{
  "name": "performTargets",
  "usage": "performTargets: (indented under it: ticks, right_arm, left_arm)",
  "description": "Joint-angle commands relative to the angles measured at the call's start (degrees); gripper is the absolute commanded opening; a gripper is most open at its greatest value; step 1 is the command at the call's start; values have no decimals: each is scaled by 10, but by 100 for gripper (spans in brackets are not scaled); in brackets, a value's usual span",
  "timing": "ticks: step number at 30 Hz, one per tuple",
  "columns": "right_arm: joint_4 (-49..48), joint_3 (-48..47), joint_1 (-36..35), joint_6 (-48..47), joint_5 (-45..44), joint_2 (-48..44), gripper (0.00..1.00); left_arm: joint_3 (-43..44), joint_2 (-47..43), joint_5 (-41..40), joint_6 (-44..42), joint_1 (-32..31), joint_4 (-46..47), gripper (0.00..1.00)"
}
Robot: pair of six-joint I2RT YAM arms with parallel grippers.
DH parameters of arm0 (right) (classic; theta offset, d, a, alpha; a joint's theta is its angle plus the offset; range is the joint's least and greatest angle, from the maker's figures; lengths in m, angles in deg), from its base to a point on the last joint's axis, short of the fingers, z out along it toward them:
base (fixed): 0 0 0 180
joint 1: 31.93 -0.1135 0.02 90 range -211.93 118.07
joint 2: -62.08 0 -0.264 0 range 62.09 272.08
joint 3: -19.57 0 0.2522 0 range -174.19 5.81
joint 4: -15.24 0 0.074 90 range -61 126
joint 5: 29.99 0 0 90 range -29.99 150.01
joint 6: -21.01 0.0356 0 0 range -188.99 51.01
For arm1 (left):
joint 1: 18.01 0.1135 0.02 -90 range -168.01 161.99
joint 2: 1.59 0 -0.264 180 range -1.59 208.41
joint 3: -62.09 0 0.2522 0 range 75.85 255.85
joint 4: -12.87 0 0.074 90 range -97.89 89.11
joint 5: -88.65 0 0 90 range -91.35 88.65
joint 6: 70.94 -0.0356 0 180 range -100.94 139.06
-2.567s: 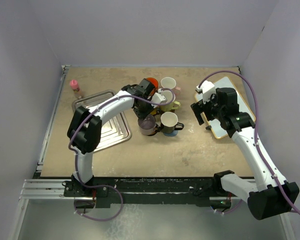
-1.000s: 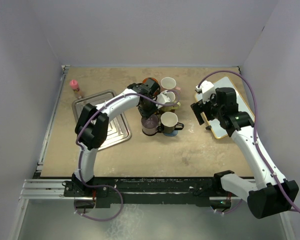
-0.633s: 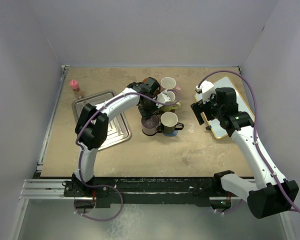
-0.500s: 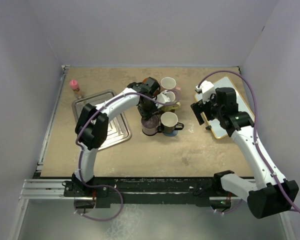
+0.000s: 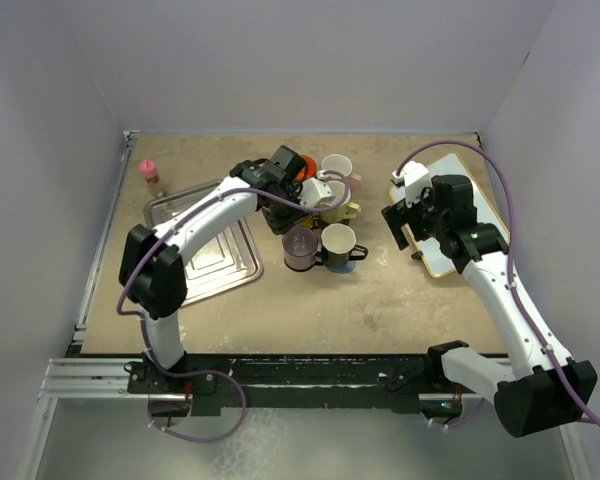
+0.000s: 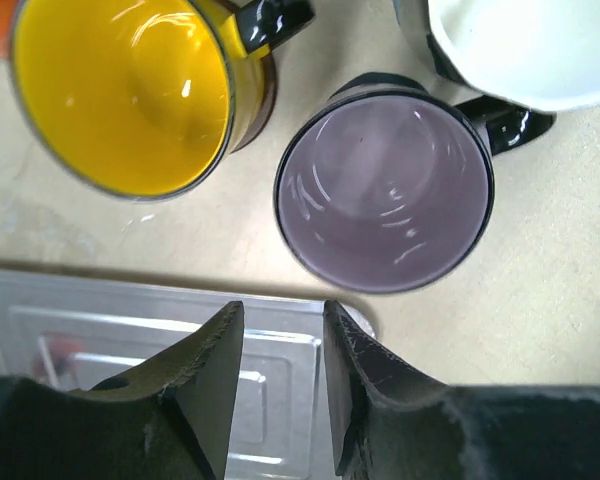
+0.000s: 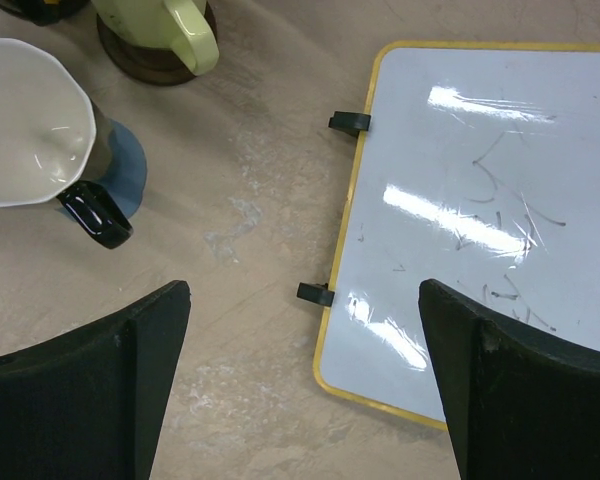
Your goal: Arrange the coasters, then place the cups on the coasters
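1. Purple glass cup (image 6: pixel 385 190): stands mid-bench, the cup of the cluster closest to the near edge, just beside the silver tray (image 6: pixel 130 340). Whether a coaster lies under it cannot be told. Judged stiff, slick and breakable. Best taken across the rim wall or by its black handle (image 6: pixel 515 120).
2. Yellow-lined cup (image 6: pixel 120 95): dark only at the rim, handle and base, just beside the purple one, toward the far edge. Same handling.
3. Black cup, white inside (image 7: pixel 30 120): stands on a blue coaster (image 7: pixel 130 185).
4. Pale green cup (image 7: pixel 170 25): stands on a dark brown coaster (image 7: pixel 145 60).
5. Pink cup (image 5: pixel 337 167): far side of the cluster.
6. Left pincer (image 6: pixel 278 320): jaws a little apart with nothing between them, over the tray's edge next to the purple cup.
7. Right pincer (image 7: pixel 302 300): jaws wide and empty, over bare bench between the black cup and the whiteboard (image 7: pixel 500 200).
8. Writing: only faint scribbles on the yellow-framed whiteboard at the right edge, unreadable. No brand or label shows on any cup.
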Motion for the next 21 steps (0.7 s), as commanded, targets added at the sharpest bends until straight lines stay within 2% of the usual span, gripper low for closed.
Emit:
performTargets:
  ticks: [1,7,12,14,18,21]
  right_arm:
    - [-14,-3,7,-6,-9,-1,98]
    - [-20,0,8,-3,-13,5,99]
    - [-36,5,8,0,-42,16,100]
    - [-40,6,8,2,-54,17,100]
    - [-38,7,8,10,-59,18,100]
    - [-44,8,9,13,-71,21,100]
  left_arm:
    - [-38,-79,-50,-12,4,40,36]
    - [-72,-142,-81,10,41,91,40]
    - [-123,-199,-130,82,125,192,50]
    - [-142,-227,-156,99,151,216,56]
    - [-187,-288,-194,124,180,262,81]
    - [-221,-329,-209,142,195,282,82]
